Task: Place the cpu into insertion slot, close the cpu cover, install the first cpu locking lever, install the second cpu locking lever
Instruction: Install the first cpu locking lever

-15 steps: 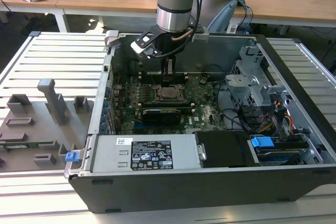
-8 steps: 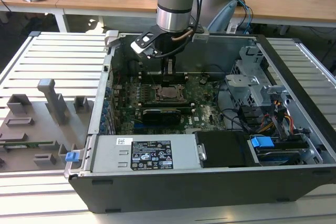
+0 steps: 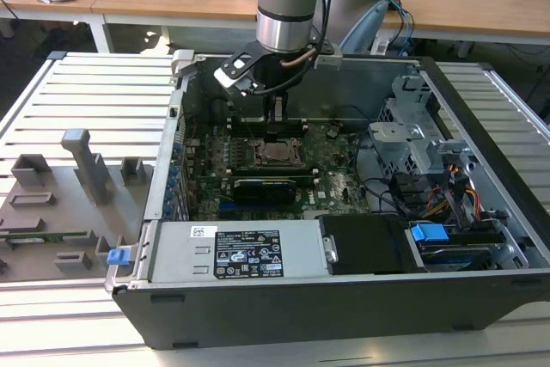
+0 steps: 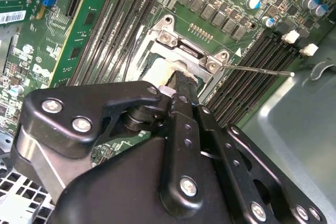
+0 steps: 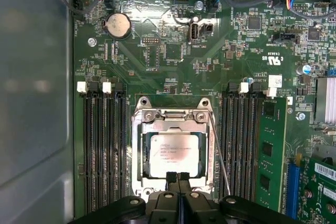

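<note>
Nearest me, the open computer case [image 3: 344,307] lies on the slatted bench [image 3: 86,92], with one labelled power supply [image 3: 245,251] along its front edge and two blue tabs, one at each end of it. Behind that is the green motherboard [image 5: 157,72]. On it the single cpu [image 5: 174,155] sits in its socket, and the cpu cover [image 5: 173,115] lies flat around it, so the chip's grey top shows through the window. The hand [image 5: 178,176] hangs at the socket's edge, its two fingers pressed together. Two locking levers angle free beside the socket. One coin cell [image 5: 118,24] sits farther along the board. Two wooden desks stand beyond.
</note>
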You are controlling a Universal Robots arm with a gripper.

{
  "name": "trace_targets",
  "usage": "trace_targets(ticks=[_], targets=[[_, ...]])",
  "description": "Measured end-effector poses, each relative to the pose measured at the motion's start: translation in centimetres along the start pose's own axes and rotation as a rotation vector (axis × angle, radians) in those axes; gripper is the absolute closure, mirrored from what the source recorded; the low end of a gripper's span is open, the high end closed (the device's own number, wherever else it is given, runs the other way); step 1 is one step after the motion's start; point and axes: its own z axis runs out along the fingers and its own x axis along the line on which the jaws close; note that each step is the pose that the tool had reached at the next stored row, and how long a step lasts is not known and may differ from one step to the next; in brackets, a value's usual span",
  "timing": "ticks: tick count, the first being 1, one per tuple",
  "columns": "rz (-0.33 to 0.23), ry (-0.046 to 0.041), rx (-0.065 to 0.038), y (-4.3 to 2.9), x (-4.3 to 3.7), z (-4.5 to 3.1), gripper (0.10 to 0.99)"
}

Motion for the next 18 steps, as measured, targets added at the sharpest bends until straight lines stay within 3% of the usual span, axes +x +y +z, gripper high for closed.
trace_targets(ticks=[2,18], targets=[[-0.043,-0.0015,-0.002,0.00,0.00,0.00,0.980],[-0.178,-0.0062,-0.008,0.00,0.00,0.00,0.980]])
